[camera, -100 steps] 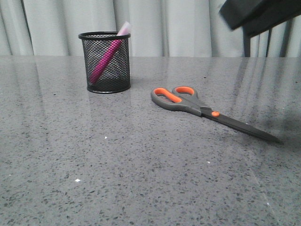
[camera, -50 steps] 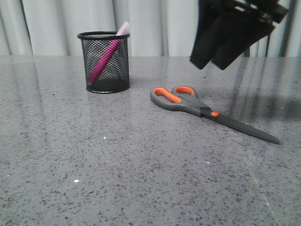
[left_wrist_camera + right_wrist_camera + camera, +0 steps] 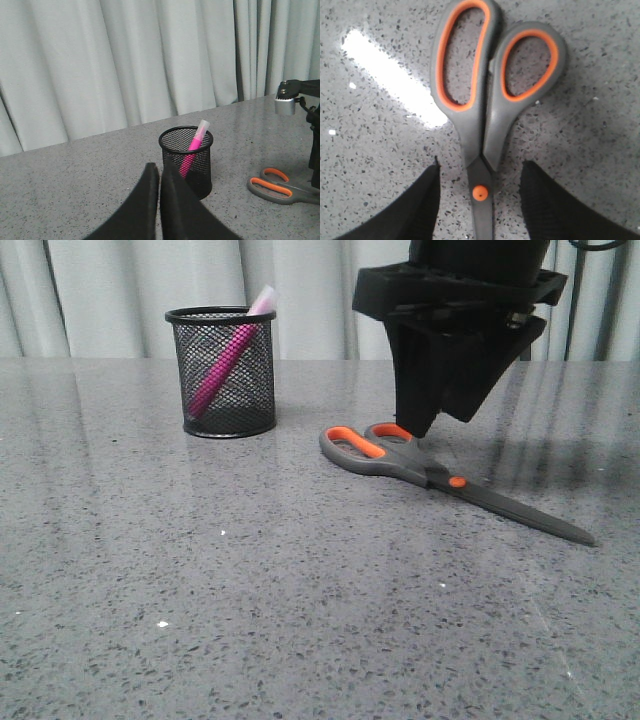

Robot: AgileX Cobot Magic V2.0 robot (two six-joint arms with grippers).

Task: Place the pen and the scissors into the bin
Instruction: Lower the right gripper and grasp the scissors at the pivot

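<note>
My right gripper (image 3: pixel 480 200) hangs low over the scissors (image 3: pixel 430 472), fingers apart either side of the orange pivot, not touching. The scissors lie flat on the worktop (image 3: pixel 250 600) at centre-right of the front view, closed, handles toward the bin (image 3: pixel 222 371) at upper left, where the pen (image 3: pixel 228 362) already leans. They look stiff, thin and probably slick, so I judge the neck by the pivot the surest hold. My left gripper (image 3: pixel 159 200) is pressed together, empty.
</note>
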